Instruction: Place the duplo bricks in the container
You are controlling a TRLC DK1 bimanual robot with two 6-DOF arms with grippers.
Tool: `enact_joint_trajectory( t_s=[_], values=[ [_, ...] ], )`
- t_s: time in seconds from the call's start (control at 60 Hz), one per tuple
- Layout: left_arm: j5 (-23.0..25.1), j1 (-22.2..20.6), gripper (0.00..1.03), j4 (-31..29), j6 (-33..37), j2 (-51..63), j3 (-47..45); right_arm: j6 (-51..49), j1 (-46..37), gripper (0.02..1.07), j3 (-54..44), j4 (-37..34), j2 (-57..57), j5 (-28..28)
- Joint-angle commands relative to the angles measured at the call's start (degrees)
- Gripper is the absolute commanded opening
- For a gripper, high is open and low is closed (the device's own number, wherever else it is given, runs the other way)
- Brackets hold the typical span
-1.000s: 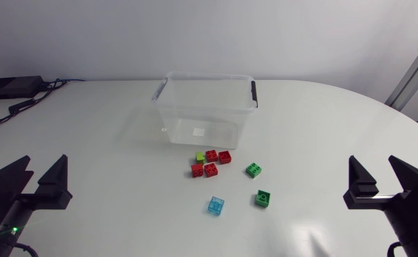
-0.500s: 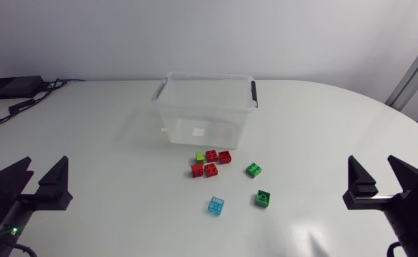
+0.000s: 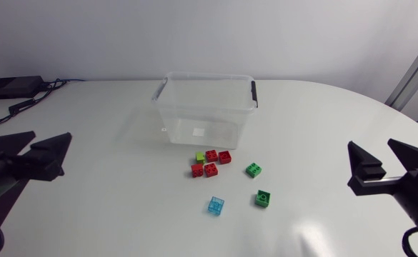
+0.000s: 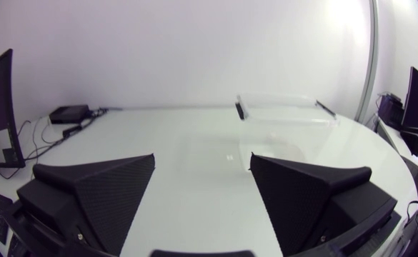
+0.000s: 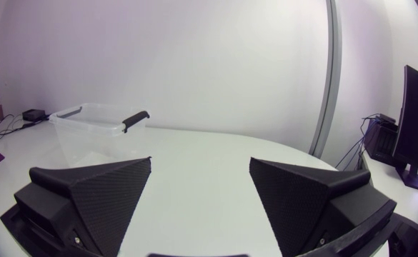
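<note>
Matte black left gripper (image 3: 50, 137) has swung inward; it and right gripper (image 3: 371, 146) are spread, empty. Approach step: next, descend onto red duplo bricks (image 3: 211, 164) beside clear plastic container (image 3: 203, 125).

No writing, number or sign can be read anywhere. The clear plastic container with black handles (image 3: 187, 118) shows a small white sticker (image 3: 199, 131), but whatever is printed on it is too small to make out.
</note>
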Motion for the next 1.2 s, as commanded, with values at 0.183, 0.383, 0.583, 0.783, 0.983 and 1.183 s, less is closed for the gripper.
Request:
enact_joint_trajectory(
  t_s=[0.183, 0.383, 0.583, 0.783, 0.983, 1.183],
  values=[
    [4.31, -6.57, 0.92, -18.45, 6.60, 29.19, 19.53, 0.39, 2.04, 1.02, 7.60, -4.14, 12.15, -1.13],
    [9.06, -11.93, 0.92, -21.26, 8.88, 44.40, 25.86, 0.65, 1.86, 1.02, 13.75, -10.03, 22.87, -5.70],
    [11.78, -19.31, 0.92, -17.84, 15.21, 51.43, 27.09, 0.83, -1.22, 1.02, 18.67, -16.01, 32.19, -14.93],
    [13.10, -25.90, 0.92, -11.60, 24.97, 56.09, 26.74, -0.49, -2.80, 1.02, 21.04, -20.40, 39.13, -23.90],
    [13.36, -30.21, 0.92, -10.19, 35.78, 63.56, 28.94, -12.00, -0.60, 1.02, 24.56, -28.75, 45.37, -25.13],
    [13.27, -32.76, 0.92, -5.27, 43.34, 68.30, 29.03, -27.03, 0.89, 1.02, 23.77, -29.81, 47.39, -24.95]
  ],
)
